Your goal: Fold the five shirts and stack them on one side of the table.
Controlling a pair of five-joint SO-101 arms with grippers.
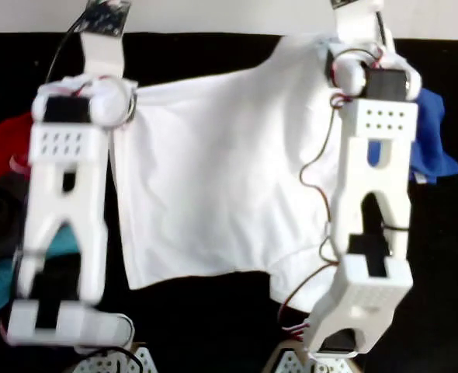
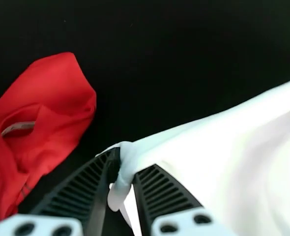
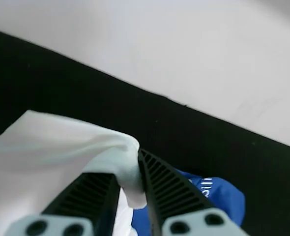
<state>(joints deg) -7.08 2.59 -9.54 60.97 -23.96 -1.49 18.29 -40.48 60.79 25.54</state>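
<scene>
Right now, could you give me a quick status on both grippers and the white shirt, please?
Left gripper shut on white shirt corner. Right gripper shut on another corner. Red shirt, blue shirt off to the sides.

Both arms stretched forward side by side, left gripper [image 2: 128,164] pinching the white shirt [image 1: 213,179], right gripper [image 3: 128,169] likewise

Light was bright and even across the views. The white shirt [image 1: 213,179] glared, its folds nearly washed out, while the black table [image 1: 213,326] swallowed detail. Soft shadows lay in the creases of the red shirt [image 2: 37,123].
</scene>
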